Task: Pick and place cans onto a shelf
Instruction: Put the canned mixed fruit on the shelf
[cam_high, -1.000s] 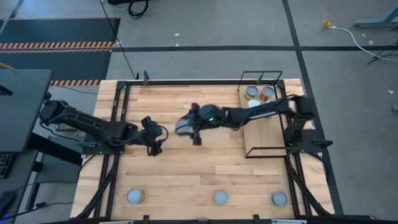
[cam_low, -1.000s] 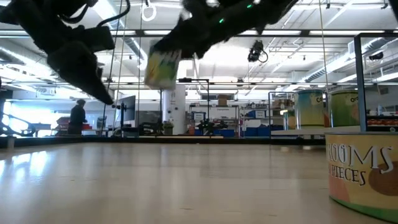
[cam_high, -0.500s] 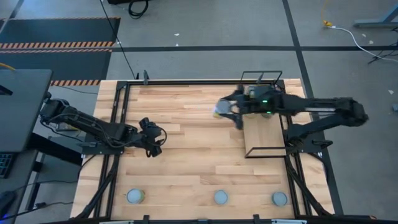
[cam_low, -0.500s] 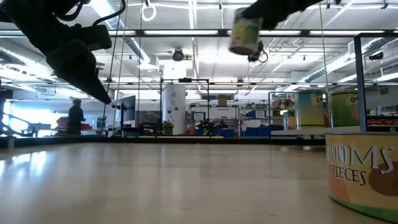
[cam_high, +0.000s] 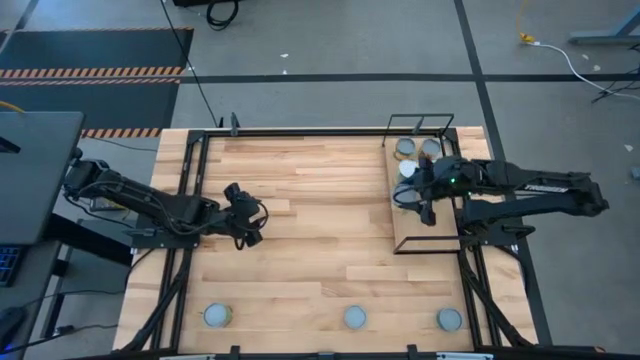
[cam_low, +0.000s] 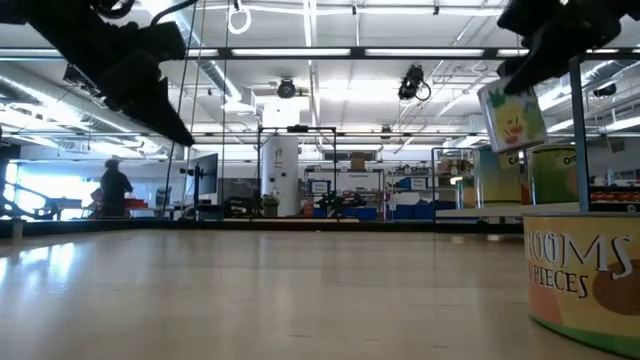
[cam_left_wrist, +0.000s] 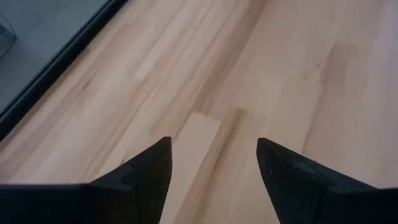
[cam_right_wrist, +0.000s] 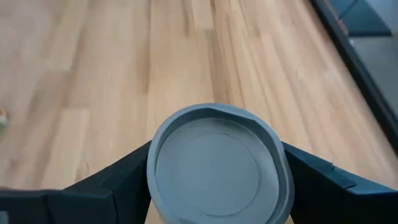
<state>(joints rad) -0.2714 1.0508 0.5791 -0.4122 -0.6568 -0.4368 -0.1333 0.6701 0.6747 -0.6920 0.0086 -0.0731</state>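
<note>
My right gripper (cam_high: 410, 195) is shut on a can with a yellow-green label (cam_low: 512, 118), above the brown shelf board (cam_high: 425, 225) at the table's far right. Three cans (cam_high: 405, 147) stand on the shelf's far end, and two of them show in the low view (cam_low: 555, 175). Three more cans stand along the table's near edge (cam_high: 355, 317). My left gripper (cam_high: 245, 217) is open and empty above the table's left half; in its wrist view (cam_left_wrist: 214, 174) only bare planks lie between the fingers. My right gripper pinches the can's round side wall between its two fingers (cam_right_wrist: 127, 180), just below the grey top rim (cam_right_wrist: 217, 112). The fingers come from the table's right side, slanting down. The can is lifted clear above the shelf and tilted (cam_low: 512, 118).
The shelf's thin black wire frame (cam_high: 420, 120) rises at its far end and at its near end. A can reading "PIECES" (cam_low: 585, 275) stands close to the low camera at the right. A person (cam_low: 113, 190) stands far off in the room behind.
My right gripper has carried the can from above the table's middle toward the right edge, to over the shelf. The can stays in the shut fingers, clear of every surface.
</note>
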